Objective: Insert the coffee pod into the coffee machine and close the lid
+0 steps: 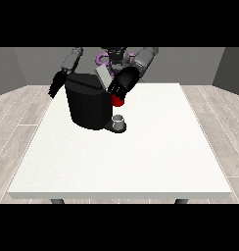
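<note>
Front view: the only view, taken from across the table towards the robot.
Coffee machine (87, 105): a black, rounded block standing upright on the far left part of the table, its top cut by a slanted seam.
Lid (104, 77): a light grey flap tilted up at the machine's top right corner, so it stands open.
Red thing at the machine (117, 101): a small red rounded shape at the machine's upper right side, partly covered by the hand at the view's right.
Grey thing (119, 119): a small grey cup-like shape on the dark base plate at the machine's lower right foot; it is not the pod.
Coffee pod: not plainly seen anywhere in this view.
Hand at the view's right (122, 84): black, just right of the tilted lid and over the red thing, touching or nearly touching the machine's top corner; how its fingers lie, and whether it holds anything, cannot be told.
Hand at the view's left (57, 83): black, hanging beside the machine's upper left edge near the table's far left corner, fingers pointing down fairly straight, holding nothing.
Table (141, 162): white, with wide bare room across the near half and the whole right side.
Edges: the machine sits near the far edge and well back from the near edge.
</note>
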Available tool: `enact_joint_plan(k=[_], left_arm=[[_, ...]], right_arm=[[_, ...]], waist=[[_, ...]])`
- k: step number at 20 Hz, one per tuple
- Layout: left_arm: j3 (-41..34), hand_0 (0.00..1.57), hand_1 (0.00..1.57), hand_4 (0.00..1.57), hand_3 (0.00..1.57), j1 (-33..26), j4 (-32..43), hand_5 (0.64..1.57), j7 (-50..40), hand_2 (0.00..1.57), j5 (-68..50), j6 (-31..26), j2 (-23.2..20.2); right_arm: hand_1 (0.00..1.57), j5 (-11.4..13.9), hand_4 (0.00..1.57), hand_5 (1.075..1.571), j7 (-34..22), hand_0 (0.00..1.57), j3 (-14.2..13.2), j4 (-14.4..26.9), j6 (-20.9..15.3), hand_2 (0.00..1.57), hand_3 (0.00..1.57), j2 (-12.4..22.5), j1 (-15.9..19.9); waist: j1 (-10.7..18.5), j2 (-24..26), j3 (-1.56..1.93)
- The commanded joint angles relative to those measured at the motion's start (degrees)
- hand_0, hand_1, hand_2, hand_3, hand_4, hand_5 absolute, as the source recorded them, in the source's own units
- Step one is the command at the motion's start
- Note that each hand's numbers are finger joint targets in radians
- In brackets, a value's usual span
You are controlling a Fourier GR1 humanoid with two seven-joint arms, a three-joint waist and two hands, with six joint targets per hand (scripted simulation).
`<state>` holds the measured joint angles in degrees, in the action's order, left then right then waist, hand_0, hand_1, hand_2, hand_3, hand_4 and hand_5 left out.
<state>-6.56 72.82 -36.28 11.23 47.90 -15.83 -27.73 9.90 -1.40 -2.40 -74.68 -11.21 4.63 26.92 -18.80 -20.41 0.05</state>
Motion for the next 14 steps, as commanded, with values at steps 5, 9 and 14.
enact_joint_plan(k=[5,9,14], left_arm=[[0.3,1.23,1.23,0.0,0.97,2.7,-0.2,1.571,0.3,1.21,1.2,2.7,0.7],[1.5,1.14,1.14,0.0,0.84,1.3,-1.6,1.571,4.2,1.12,2.4,3.3,-1.0],[0.8,0.81,0.81,0.0,0.66,3.4,0.1,1.571,5.8,0.91,3.1,2.5,-4.5]], right_arm=[[0.0,0.6,0.0,1.571,0.6,0.0,-0.6,0.9,-0.7,0.0,0.0,0.4,3.0],[0.0,-0.9,0.0,1.571,2.9,0.0,-2.6,2.3,1.6,0.0,0.0,3.1,1.3],[0.0,-0.7,0.22,1.571,0.3,0.0,-1.7,1.0,2.0,0.0,0.0,2.7,2.5]], waist=[[-0.2,-2.6,-0.02],[0.4,-2.9,-0.01],[-0.7,-3.8,-0.02]])
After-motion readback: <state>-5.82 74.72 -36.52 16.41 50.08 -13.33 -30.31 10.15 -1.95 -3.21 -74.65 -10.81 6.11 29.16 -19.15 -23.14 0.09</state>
